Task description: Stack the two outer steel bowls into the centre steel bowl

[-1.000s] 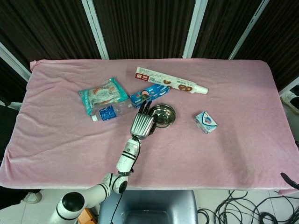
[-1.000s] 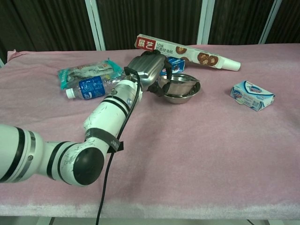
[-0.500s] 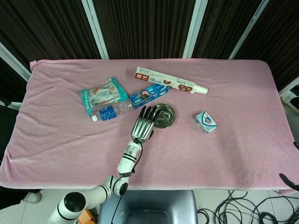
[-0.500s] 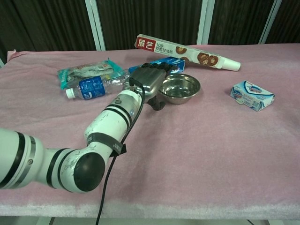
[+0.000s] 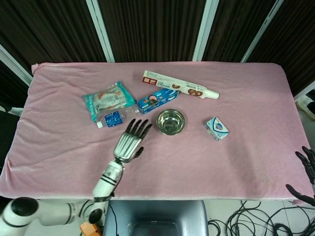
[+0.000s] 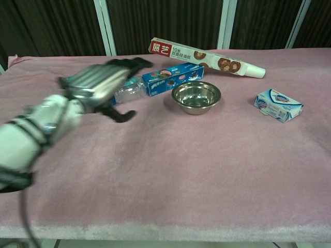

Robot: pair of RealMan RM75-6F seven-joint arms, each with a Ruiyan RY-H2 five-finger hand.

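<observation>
Lighting: bright, even, overhead; shadows soft and short. Glare: mild sheen on steel bowls [image 6: 196, 96]. Blur: left hand [image 6: 98, 82] motion-smeared in chest view. Head view sharp throughout.

Items counted: one stack of steel bowls [image 5: 171, 122], one water bottle [image 5: 114, 118], one snack bag [image 5: 109, 100], two long boxes [image 5: 180, 91] [image 5: 157, 102], one small packet [image 5: 217, 128].

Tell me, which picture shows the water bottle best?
The head view. There the water bottle lies fully visible, cap to the left, blue label showing, just beyond the left hand. In the chest view that blurred hand covers most of the bottle; only its clear end peeks out.
</observation>
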